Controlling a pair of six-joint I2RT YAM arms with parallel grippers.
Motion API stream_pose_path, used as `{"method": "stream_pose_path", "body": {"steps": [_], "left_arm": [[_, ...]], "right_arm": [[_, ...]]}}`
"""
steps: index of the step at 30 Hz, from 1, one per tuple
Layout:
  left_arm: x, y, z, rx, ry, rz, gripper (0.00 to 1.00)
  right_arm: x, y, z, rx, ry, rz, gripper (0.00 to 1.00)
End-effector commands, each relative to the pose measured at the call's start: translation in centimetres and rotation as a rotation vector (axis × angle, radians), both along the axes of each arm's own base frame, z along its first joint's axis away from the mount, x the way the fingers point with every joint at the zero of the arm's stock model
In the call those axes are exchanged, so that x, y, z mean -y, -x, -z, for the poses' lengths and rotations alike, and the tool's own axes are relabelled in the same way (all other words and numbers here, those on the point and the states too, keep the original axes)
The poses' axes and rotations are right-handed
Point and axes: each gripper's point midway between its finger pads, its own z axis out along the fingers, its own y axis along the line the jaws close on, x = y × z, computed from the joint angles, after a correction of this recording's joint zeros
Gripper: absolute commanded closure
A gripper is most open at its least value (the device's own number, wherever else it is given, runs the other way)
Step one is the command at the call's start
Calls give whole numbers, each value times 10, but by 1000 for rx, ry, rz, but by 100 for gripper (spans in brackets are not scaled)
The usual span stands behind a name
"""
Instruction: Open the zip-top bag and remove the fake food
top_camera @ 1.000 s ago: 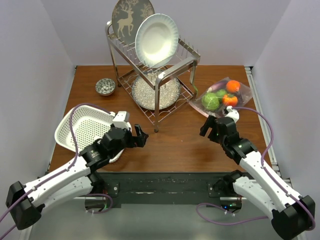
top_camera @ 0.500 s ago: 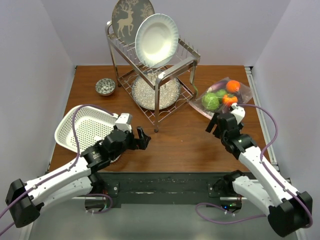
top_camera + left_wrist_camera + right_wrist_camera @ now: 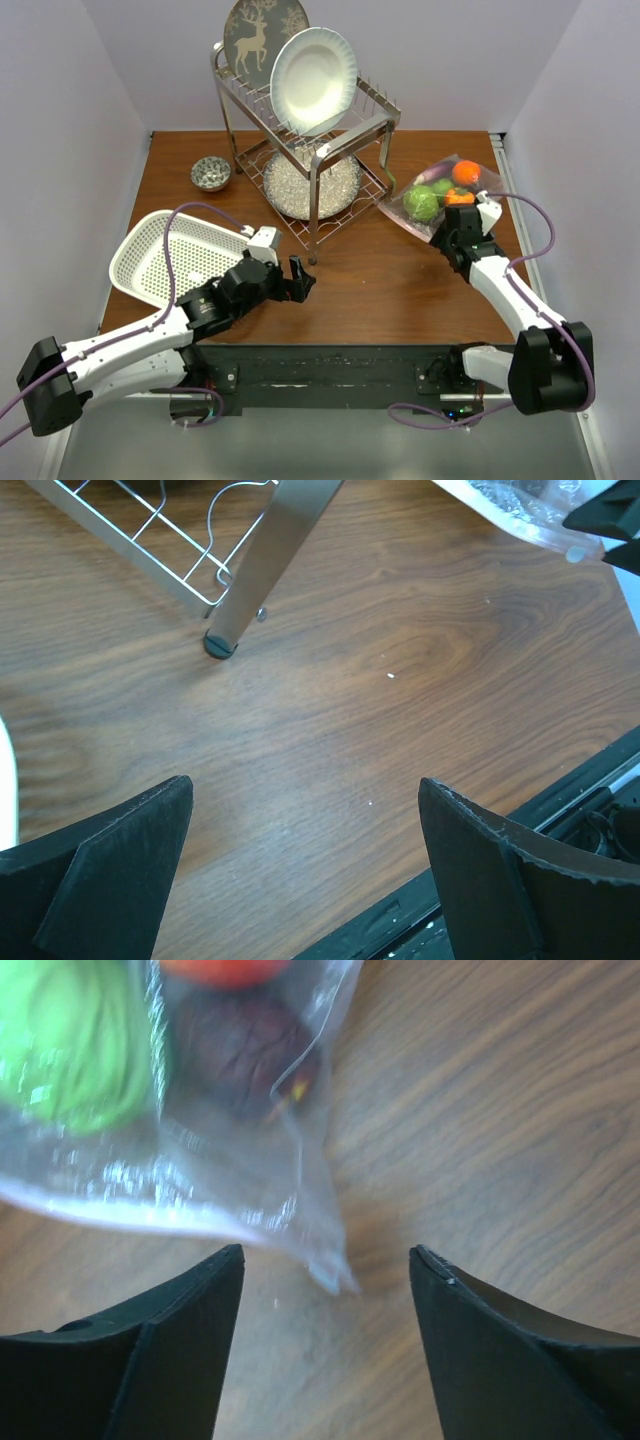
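The zip-top bag (image 3: 440, 195) lies at the back right of the table with the fake food inside: a green cabbage-like ball (image 3: 421, 203), a lime (image 3: 442, 186) and orange fruits (image 3: 465, 172). My right gripper (image 3: 447, 230) is open at the bag's near edge. In the right wrist view the bag's clear corner (image 3: 330, 1260) lies between my open right gripper's (image 3: 328, 1252) fingers, untouched; the green ball (image 3: 60, 1040) and a dark purple piece (image 3: 240, 1055) show through the plastic. My left gripper (image 3: 300, 280) is open and empty over bare wood (image 3: 305, 785).
A metal dish rack (image 3: 310, 140) with plates stands at the back middle; its leg (image 3: 245, 590) is just ahead of my left gripper. A white perforated basket (image 3: 165, 255) lies at the left. A small patterned bowl (image 3: 211, 173) sits at the back left.
My right gripper has moved forward and right, up to the bag's near corner. My left gripper has moved right, toward the table's middle, away from the basket.
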Motion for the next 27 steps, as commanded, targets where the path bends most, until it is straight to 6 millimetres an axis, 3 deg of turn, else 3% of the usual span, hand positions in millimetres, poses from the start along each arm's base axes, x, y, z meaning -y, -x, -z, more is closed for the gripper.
{"method": "stream_pose_path", "body": {"steps": [1,5,8,9,12,18,19,21,22,27], "left_arm": [[10,-6,-28,57,66,2,2],[10,-4,-25,52,69,7,5],[12,-2,-24,48,81,19,7],[13,-1,-20,41,77,23,9],[17,3,-14,31,83,35,12],[31,8,-8,17,134,57,19],[35,8,-9,22,149,62,20],[41,15,-3,9,159,82,25],[46,16,-6,22,187,90,26],[67,30,4,6,203,149,35]], "right_arm": [[4,-35,-17,120,-15,22,37],[7,-43,-9,125,-5,27,45],[-1,-41,-1,115,-38,5,72],[-1,-39,-1,116,-48,12,88],[-8,-26,-1,122,-96,-4,100],[-53,15,2,117,-293,-119,100],[-66,27,10,95,-314,-154,100],[-82,42,5,116,-369,-176,100],[-95,55,15,88,-391,-212,100],[-131,86,20,82,-548,-277,100]]}}
